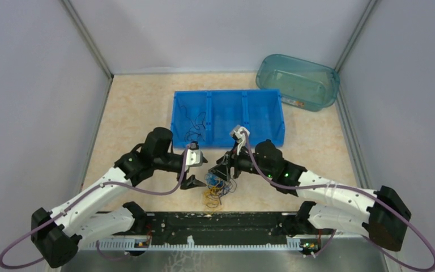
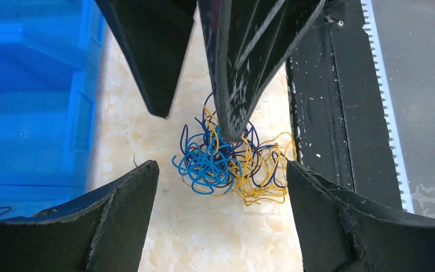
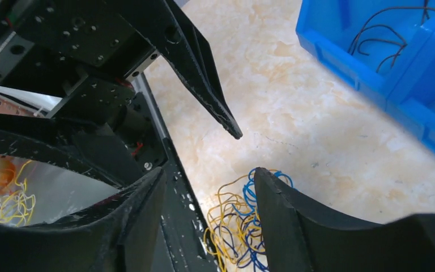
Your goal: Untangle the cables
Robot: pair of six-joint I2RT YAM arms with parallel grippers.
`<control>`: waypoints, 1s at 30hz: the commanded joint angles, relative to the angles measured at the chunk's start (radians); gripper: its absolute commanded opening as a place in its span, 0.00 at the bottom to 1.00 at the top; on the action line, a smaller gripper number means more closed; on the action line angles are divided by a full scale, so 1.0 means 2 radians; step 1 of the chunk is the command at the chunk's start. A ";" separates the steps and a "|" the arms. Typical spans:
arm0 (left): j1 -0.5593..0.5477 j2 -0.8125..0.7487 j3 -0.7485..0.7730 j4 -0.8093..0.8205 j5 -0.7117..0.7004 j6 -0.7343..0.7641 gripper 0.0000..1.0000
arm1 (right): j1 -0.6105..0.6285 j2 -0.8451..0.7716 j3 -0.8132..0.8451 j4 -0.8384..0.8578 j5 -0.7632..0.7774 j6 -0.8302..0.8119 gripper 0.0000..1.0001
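We see the cables (image 2: 207,161) as 1 small knotted clump of thin blue, yellow-orange and dark wires on the table (image 1: 141,113), just beside the black rail (image 1: 232,224) between the 2 arms. A few loose dark wires (image 1: 195,126) lie in the left compartment of the blue bin (image 1: 276,116). The left gripper (image 2: 221,165) is spread wide above and left of the clump, the right gripper (image 3: 205,171) has its jaws apart with its fingertips in the air above the clump and nothing pinched, and we can't read the sticker (image 1: 293,102) on the teal tub (image 1: 323,90).
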 commanded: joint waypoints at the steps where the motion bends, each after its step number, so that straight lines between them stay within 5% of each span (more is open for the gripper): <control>1: -0.012 -0.017 -0.010 0.000 0.007 0.055 0.88 | -0.017 -0.057 -0.002 -0.047 0.010 -0.021 0.64; 10: -0.040 -0.030 -0.029 -0.020 -0.025 0.109 0.87 | -0.055 -0.057 -0.082 -0.001 -0.104 -0.090 0.65; 19: -0.041 -0.045 -0.018 -0.034 -0.036 0.110 0.86 | -0.059 0.037 -0.057 0.059 -0.139 -0.130 0.63; 30: -0.041 -0.055 -0.014 -0.034 -0.036 0.089 0.86 | -0.059 0.087 -0.065 0.222 -0.167 -0.063 0.29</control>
